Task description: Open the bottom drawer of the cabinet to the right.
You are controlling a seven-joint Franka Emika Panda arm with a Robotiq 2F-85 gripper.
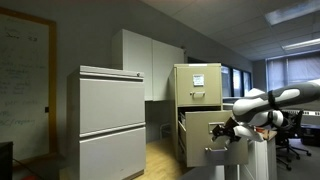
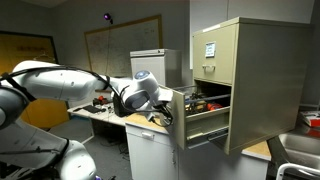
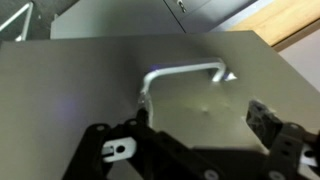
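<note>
The beige-yellow cabinet (image 1: 197,85) (image 2: 260,70) has white papers on its upper front. Its bottom drawer (image 1: 205,128) (image 2: 205,125) stands pulled out, and items show inside it in an exterior view. In the wrist view the plain drawer front (image 3: 90,70) fills the frame, with its small metal handle (image 3: 185,72). My gripper (image 3: 200,120) is open. Its fingers are spread just above the handle, close to the front, and hold nothing. It also shows at the drawer front in both exterior views (image 1: 226,131) (image 2: 160,108).
A wide pale grey two-drawer cabinet (image 1: 110,120) stands beside the beige one, with white wall cupboards (image 1: 150,60) behind. A cluttered bench (image 2: 100,108) and whiteboard (image 2: 120,40) lie behind my arm. Office chairs (image 1: 290,140) stand at the far side.
</note>
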